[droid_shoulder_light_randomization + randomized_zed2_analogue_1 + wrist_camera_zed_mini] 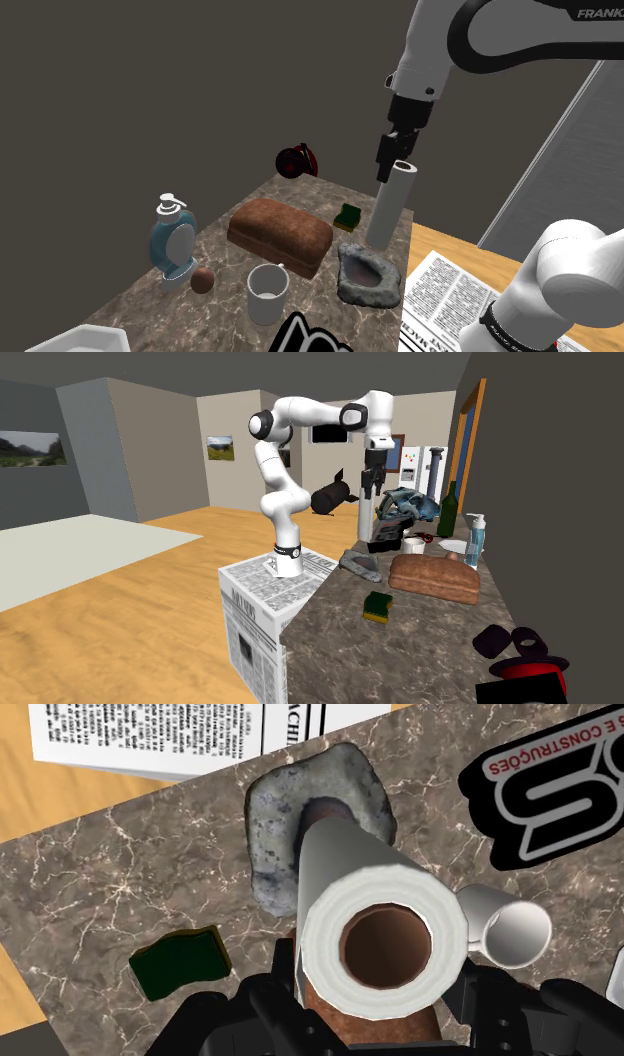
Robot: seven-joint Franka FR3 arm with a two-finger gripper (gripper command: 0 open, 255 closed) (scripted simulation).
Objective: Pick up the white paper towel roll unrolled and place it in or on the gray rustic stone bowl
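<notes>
The white paper towel roll (391, 205) hangs upright, with my gripper (396, 160) shut on its upper end. Its brown cardboard core (385, 944) faces the wrist camera, and the black fingers (270, 999) clasp it from both sides. The grey rough stone bowl (368, 276) lies on the marble counter just below and beside the roll's lower end. In the wrist view the roll's far end overlaps the bowl (268, 824). In the second exterior view the roll (366, 520) hangs under the gripper (371, 480), above the bowl (357, 562).
A brown bread loaf (280, 235), a white mug (268, 292), a blue soap dispenser (172, 240), a green sponge (349, 215) and a dark red object (297, 160) share the counter. The newspaper-covered stand (450, 295) adjoins the counter next to the bowl.
</notes>
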